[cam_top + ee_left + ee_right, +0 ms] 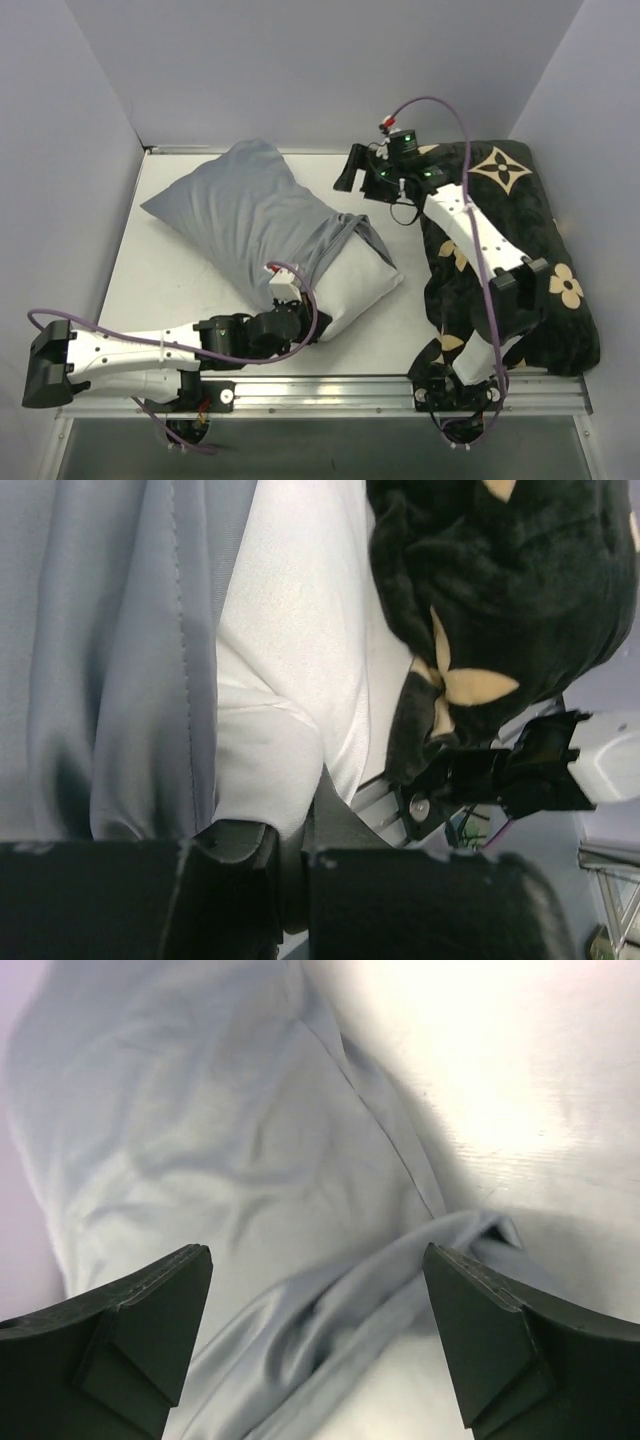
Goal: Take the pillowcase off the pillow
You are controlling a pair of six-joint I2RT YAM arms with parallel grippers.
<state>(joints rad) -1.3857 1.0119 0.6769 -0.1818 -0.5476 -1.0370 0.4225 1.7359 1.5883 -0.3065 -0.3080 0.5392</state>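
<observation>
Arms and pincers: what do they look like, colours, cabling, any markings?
The left arm and right arm have white links with black joints, and a purple cable runs along each. The right pincer has dark wedge-shaped fingers, and green lights glow on its wrist. The left pincer is black and blocky. No readable markings.

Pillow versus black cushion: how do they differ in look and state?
The pillow is plain white; the black cushion carries tan flower motifs. The pillow is mostly inside the grey-blue pillowcase, only one end showing; the black cushion has no case. Both rest on the table, soft and plump.
</observation>
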